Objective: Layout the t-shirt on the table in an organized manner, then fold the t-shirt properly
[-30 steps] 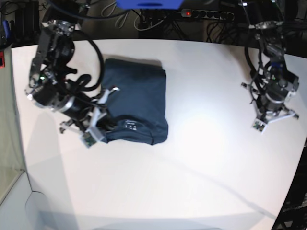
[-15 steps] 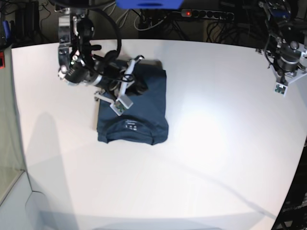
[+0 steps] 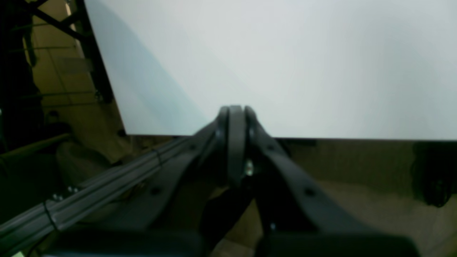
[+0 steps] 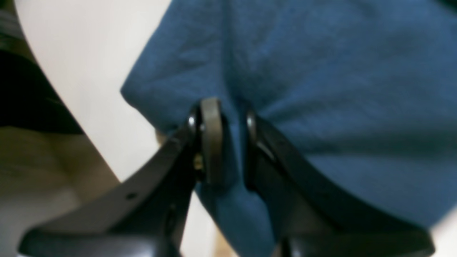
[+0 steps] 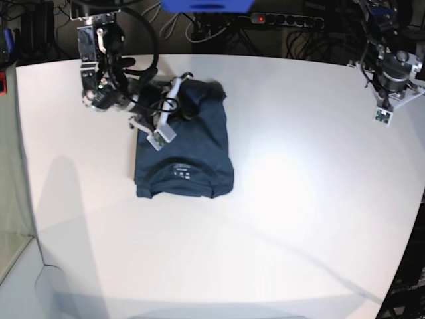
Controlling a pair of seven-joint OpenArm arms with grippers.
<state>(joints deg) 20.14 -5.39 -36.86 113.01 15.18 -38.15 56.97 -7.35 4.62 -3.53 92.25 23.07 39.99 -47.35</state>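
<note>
Near the tabletop's (image 5: 279,219) far edge, right claw (image 4: 228,142) pinching a fold of the shirt (image 5: 189,153), left claw (image 3: 234,142) closed tight, holding nothing.

I see the t-shirt (image 5: 189,149) as soft matt navy cloth, faintly creased, lying on the table (image 5: 285,199), whose white top looks smooth with a slight sheen. My right gripper (image 4: 228,142) fingers look matt black plastic.
</note>
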